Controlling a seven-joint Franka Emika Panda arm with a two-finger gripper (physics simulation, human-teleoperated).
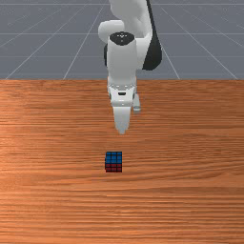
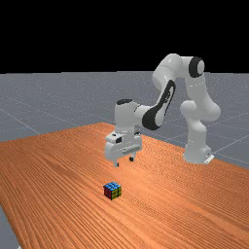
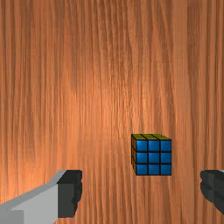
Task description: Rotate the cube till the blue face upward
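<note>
My gripper [image 2: 124,162] hangs above the table with its two fingers apart and air between them. In the wrist view the gripper [image 3: 141,186] is likewise open, fingers wide apart. The cube [image 3: 153,157] rests flat on the wood, untouched, its blue face toward the hand camera. In the far view the cube [image 2: 112,190] sits below the fingertips, blue on top, red and yellow on the sides. From the front, the cube [image 1: 114,162] shows blue above and dark red on its near side, lower in the picture than the hand.
The wooden table [image 1: 190,143] spreads around the cube on all sides. The arm's base [image 2: 197,153] stands at the table's far side, at the far view's right.
</note>
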